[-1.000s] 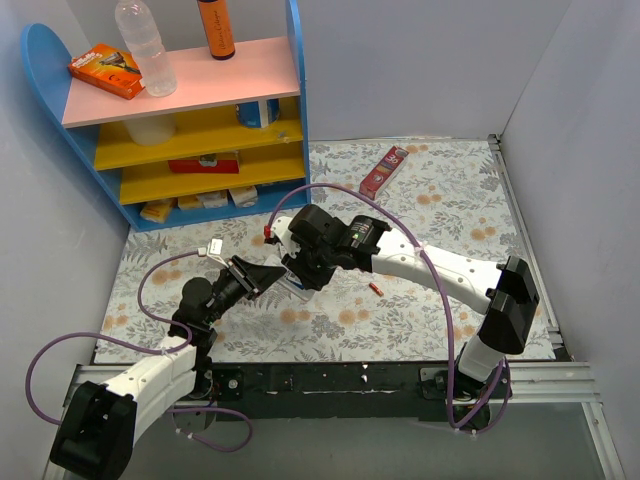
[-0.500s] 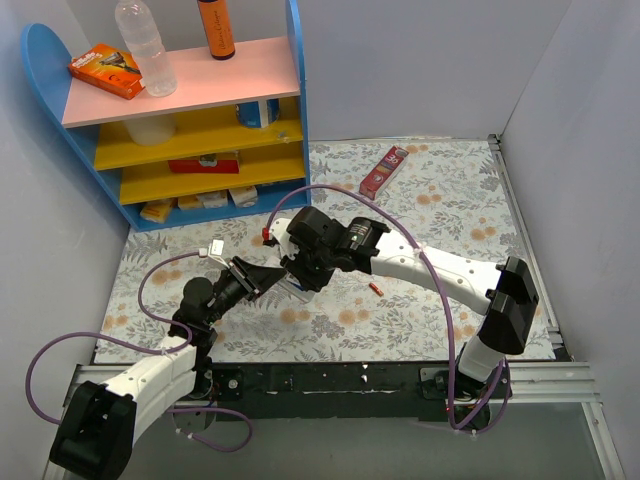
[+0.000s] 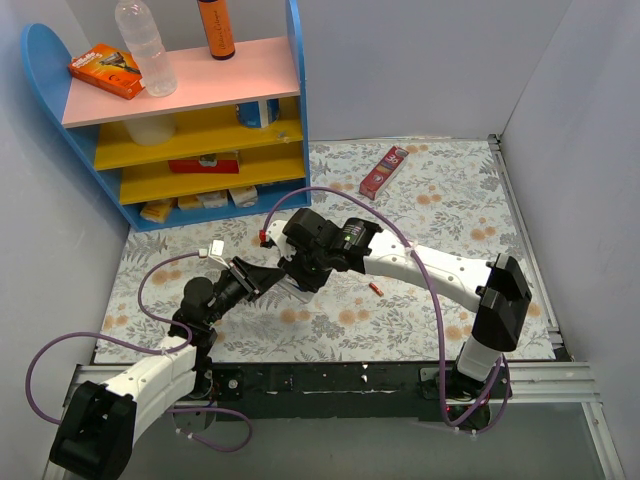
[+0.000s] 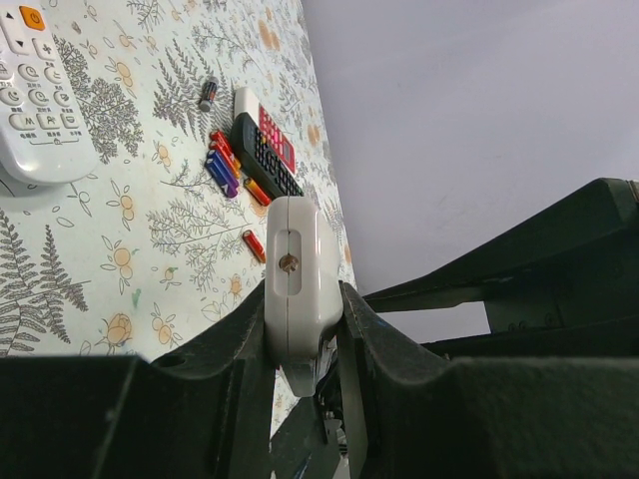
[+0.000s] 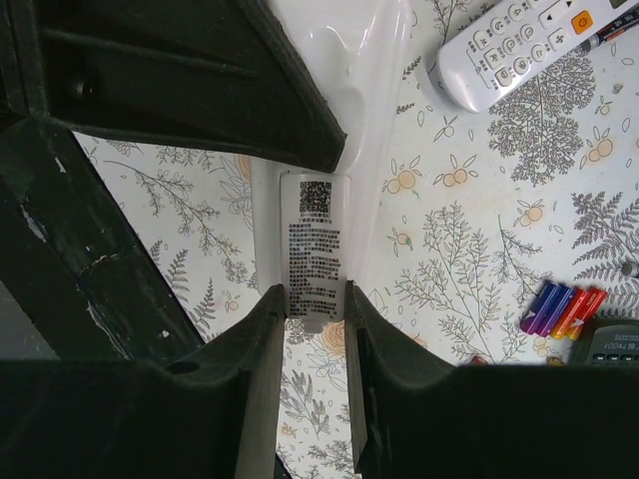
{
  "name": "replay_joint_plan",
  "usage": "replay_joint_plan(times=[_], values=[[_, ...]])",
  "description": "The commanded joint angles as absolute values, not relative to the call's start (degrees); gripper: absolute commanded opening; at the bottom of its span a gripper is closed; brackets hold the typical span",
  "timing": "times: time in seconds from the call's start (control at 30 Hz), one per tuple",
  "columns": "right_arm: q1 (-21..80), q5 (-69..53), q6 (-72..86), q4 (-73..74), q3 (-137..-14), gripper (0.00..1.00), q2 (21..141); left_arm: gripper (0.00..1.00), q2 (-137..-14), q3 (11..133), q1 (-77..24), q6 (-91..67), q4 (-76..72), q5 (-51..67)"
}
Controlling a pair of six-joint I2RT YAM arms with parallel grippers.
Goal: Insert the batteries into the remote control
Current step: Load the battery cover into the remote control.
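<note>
The white remote control (image 4: pixel 296 269) is held off the table between both grippers. My left gripper (image 4: pixel 303 304) is shut on one end of it. My right gripper (image 5: pixel 315 311) is shut on the labelled back panel (image 5: pixel 314 244) at the remote's other end. In the top view the two grippers, left (image 3: pixel 262 278) and right (image 3: pixel 298 272), meet over the mat's middle. Several red and blue batteries (image 5: pixel 562 310) lie together on the mat, also in the left wrist view (image 4: pixel 224 164). One red battery (image 3: pixel 375 288) lies alone, and a dark one (image 4: pixel 208 93) farther off.
A second white remote (image 5: pixel 509 45) with an orange button lies on the mat. A black remote (image 4: pixel 266 160) and a red-and-white remote (image 4: pixel 272 128) lie beside the batteries. A blue shelf unit (image 3: pixel 190 110) stands back left. A red box (image 3: pixel 384 170) lies at the back.
The right arm has shifted slightly to the left, with its gripper staying on the remote. The left arm and the remote have barely moved.
</note>
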State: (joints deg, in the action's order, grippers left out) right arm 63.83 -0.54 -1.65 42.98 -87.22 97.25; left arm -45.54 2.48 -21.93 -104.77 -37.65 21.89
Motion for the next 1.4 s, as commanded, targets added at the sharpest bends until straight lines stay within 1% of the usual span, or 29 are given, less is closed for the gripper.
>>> replay_joint_plan(times=[0.0,0.3,0.73,0.9,0.93,1.0,1.03,1.1,1.13,1.23,1.37], values=[[64.2,-0.3,-1.3,40.9,-89.4,0.01,97.3,0.0,-44.3,-0.4,-22.2,-104.2,-39.7,22.8],[64.2,1.5,-0.7,41.0,-90.9,0.01,98.8,0.0,-44.1,-0.1,-22.6,-102.6,-41.5,25.2],[64.2,1.0,1.2,35.9,-89.0,0.02,98.3,0.0,-44.7,-0.2,-23.5,-107.0,-45.5,26.3],[64.2,1.2,0.4,36.1,-88.5,0.12,98.4,0.0,-44.5,-0.2,-23.6,-108.2,-45.6,26.2],[64.2,1.3,0.4,36.0,-88.4,0.17,98.3,0.0,-44.5,-0.2,-23.6,-108.4,-45.4,26.2],[64.2,1.1,0.4,36.0,-88.2,0.21,98.1,0.0,-44.6,-0.2,-23.6,-109.0,-44.9,25.7],[64.2,0.9,0.3,35.9,-88.2,0.26,97.9,0.0,-44.6,-0.2,-23.6,-109.2,-44.4,25.5],[64.2,0.5,0.2,35.8,-88.1,0.31,97.8,0.0,-44.8,-0.3,-23.6,-109.8,-43.8,24.7],[64.2,0.5,0.2,35.8,-88.2,0.35,97.6,0.0,-44.9,-0.4,-23.6,-109.9,-43.2,24.4],[64.2,0.4,0.2,36.0,-88.5,0.42,97.1,0.0,-45.2,-0.6,-23.6,-110.5,-41.9,23.4],[64.2,-1.3,0.2,36.1,-88.7,0.47,96.2,0.0,-45.4,-1.0,-23.5,-111.1,-41.0,22.2]])
